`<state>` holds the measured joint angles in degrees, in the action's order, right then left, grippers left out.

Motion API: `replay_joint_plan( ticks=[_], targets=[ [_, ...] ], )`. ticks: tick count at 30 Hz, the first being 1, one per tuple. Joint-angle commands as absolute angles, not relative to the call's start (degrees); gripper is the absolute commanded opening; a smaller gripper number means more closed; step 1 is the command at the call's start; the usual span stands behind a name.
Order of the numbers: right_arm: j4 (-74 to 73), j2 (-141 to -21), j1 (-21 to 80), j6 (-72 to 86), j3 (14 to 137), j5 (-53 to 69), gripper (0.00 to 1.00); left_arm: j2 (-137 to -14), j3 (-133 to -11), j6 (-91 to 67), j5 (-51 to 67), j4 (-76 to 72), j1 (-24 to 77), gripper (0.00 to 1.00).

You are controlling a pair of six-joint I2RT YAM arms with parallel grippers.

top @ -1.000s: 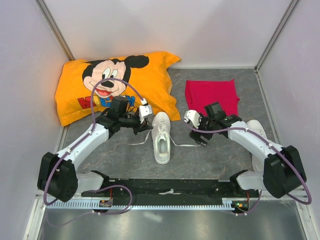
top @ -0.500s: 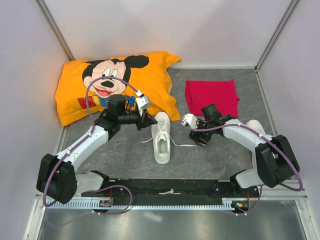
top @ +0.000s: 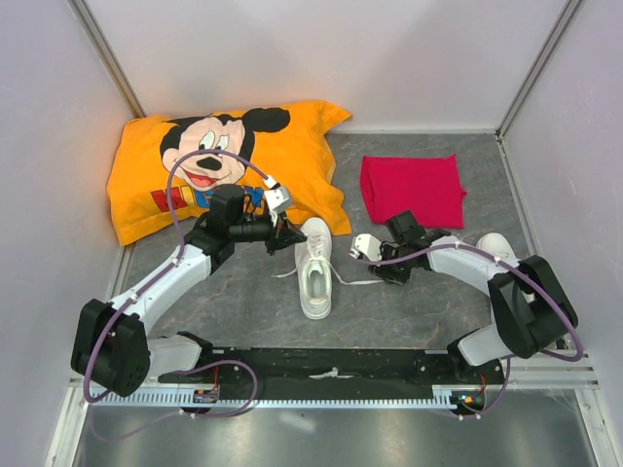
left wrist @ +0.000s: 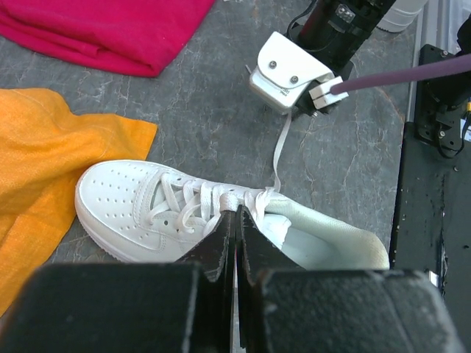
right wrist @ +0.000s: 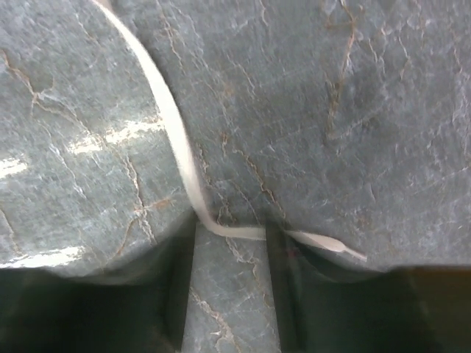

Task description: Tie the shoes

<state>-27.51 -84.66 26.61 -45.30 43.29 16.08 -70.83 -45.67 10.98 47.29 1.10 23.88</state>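
Observation:
One white shoe (top: 313, 268) lies mid-floor, heel toward the arms' bases. In the left wrist view the shoe (left wrist: 147, 206) fills the middle. My left gripper (top: 289, 236) hovers at its tongue, its jaws (left wrist: 237, 215) pressed together on a lace at the top eyelets. The other lace (left wrist: 279, 143) trails right across the floor to my right gripper (top: 376, 269). That gripper is down on the floor, fingers (right wrist: 180, 294) astride the lace (right wrist: 173, 125), a gap still between them. A second shoe (top: 498, 247) lies behind the right arm, partly hidden.
An orange Mickey Mouse pillow (top: 224, 165) lies at the back left, its corner close to the shoe's toe. A folded red cloth (top: 412, 187) sits just behind the right gripper. White walls close in on both sides, and a black rail (top: 331, 370) runs along the near edge.
The right gripper has moved down onto the trailing lace, and its jaws have narrowed around it. The left gripper shifted slightly up early on, then held still, shut.

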Motion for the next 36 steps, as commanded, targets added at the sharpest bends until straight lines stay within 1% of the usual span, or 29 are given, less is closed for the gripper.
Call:
replay_joint_plan(
  ticks=[1,2,3,6,7,11,12,17,21,24,28,34,35,36],
  targets=[
    [-25.3,-87.5,26.5,-47.0,41.0,7.8,0.24,-69.2,-45.3,13.4,49.7,-0.4,24.3,0.01],
    [-25.2,-87.6,26.4,-46.1,41.7,7.7,0.16,-68.9,-45.2,13.8,49.7,-0.4,24.3,0.02],
    [-25.1,-87.5,26.3,-44.7,43.6,8.5,0.04,-68.7,-44.8,14.8,49.7,-0.4,24.3,0.01],
    [-24.4,-87.1,25.4,-39.1,49.1,11.1,0.0,-67.2,-43.3,16.6,50.6,-1.8,24.4,0.02],
    [-24.3,-86.9,25.1,-36.3,50.7,11.6,0.0,-66.3,-42.7,17.2,51.4,-2.4,24.5,0.01],
    [-20.8,-87.0,25.0,-33.1,58.9,12.3,0.0,-64.8,-41.1,19.9,52.4,-3.3,24.6,0.02],
    [-20.5,-87.7,25.0,-32.7,62.6,12.5,0.0,-64.7,-41.0,19.9,52.3,-3.3,24.6,0.02],
    [-17.1,-91.4,25.3,-30.2,73.1,18.5,0.0,-65.0,-40.9,20.5,52.3,-3.7,24.6,0.01],
    [-16.3,-97.6,28.4,-26.7,84.1,22.5,0.0,-65.1,-41.0,20.6,52.5,-4.5,24.7,0.01],
    [-16.0,-101.4,32.8,-24.4,90.2,25.0,0.0,-65.0,-40.7,21.4,52.6,-4.7,24.9,0.02],
    [-14.9,-104.2,39.9,-22.0,93.6,26.5,0.0,-64.4,-40.3,22.1,52.6,-4.7,25.0,0.02],
    [-13.1,-107.8,43.3,-16.5,93.5,30.6,0.01,-63.8,-39.6,22.2,52.3,-4.7,25.0,0.02],
    [-13.3,-107.9,43.3,-15.9,93.3,31.2,0.04,-64.0,-39.6,22.1,52.4,-4.7,25.0,0.02],
    [-13.5,-107.9,43.3,-15.7,93.2,31.5,0.1,-63.9,-39.5,22.0,52.3,-4.7,25.0,0.02]
  ],
)
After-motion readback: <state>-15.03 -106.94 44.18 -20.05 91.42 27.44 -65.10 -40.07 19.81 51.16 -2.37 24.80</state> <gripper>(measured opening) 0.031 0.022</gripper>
